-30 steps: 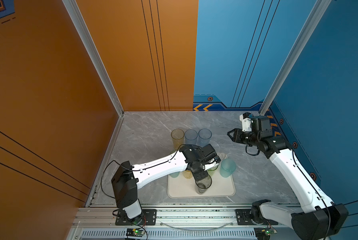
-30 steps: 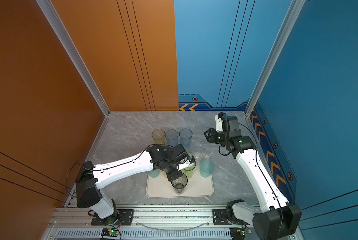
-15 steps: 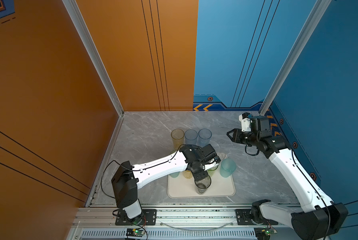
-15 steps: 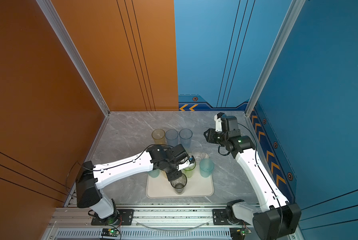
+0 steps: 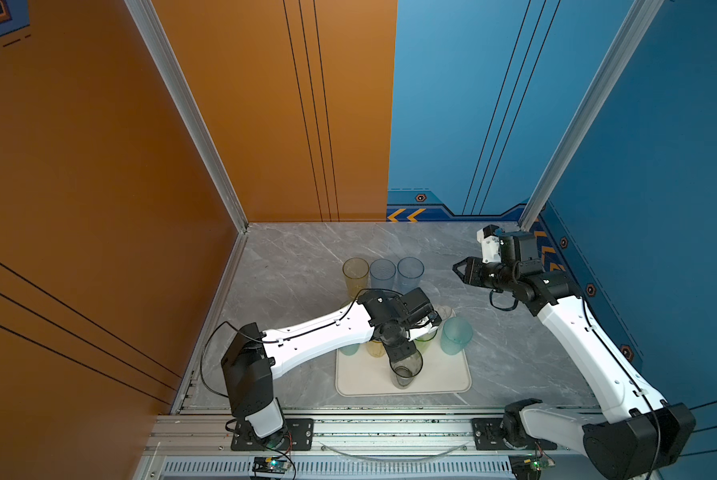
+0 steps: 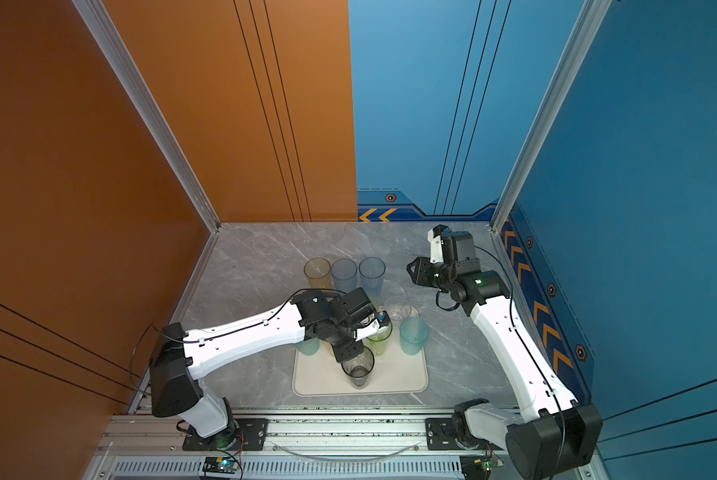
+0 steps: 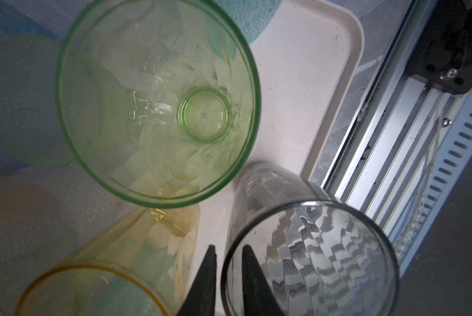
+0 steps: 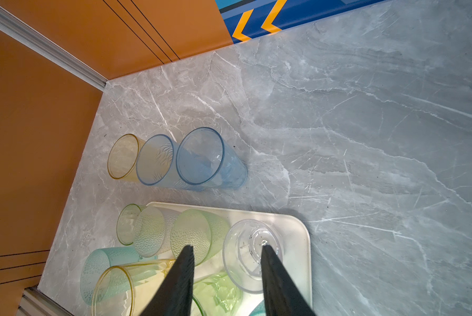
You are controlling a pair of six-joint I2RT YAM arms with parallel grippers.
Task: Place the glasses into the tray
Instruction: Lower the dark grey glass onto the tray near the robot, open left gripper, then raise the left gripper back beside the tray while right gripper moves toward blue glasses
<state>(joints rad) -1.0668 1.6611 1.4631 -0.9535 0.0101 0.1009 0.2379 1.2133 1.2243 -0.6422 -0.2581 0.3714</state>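
Observation:
The cream tray (image 5: 452, 380) (image 6: 315, 378) (image 7: 325, 82) lies at the table's front middle. On it stand a smoky grey glass (image 5: 406, 368) (image 6: 357, 365) (image 7: 311, 260), a green glass (image 7: 158, 104) (image 6: 379, 340) and a yellow glass (image 7: 106, 273). A teal glass (image 5: 455, 336) is at its far right corner. My left gripper (image 7: 226, 247) (image 5: 398, 353) straddles the grey glass's rim, one finger inside and one outside. Its jaws are slightly open, with a thin gap on each side of the rim. My right gripper (image 8: 226, 246) (image 5: 456, 268) hangs open and empty above the back right.
Three tall glasses stand in a row on the marble behind the tray: yellow (image 5: 355, 274) (image 8: 122, 156), blue (image 5: 382, 274) and blue (image 5: 410, 272) (image 8: 202, 156). A clear glass (image 8: 251, 251) (image 6: 398, 309) sits at the tray's far edge. A metal rail (image 7: 393, 136) borders the front.
My left gripper's jaws have parted a little from the grey glass's rim. Neither arm has visibly shifted, and the right gripper is as before.

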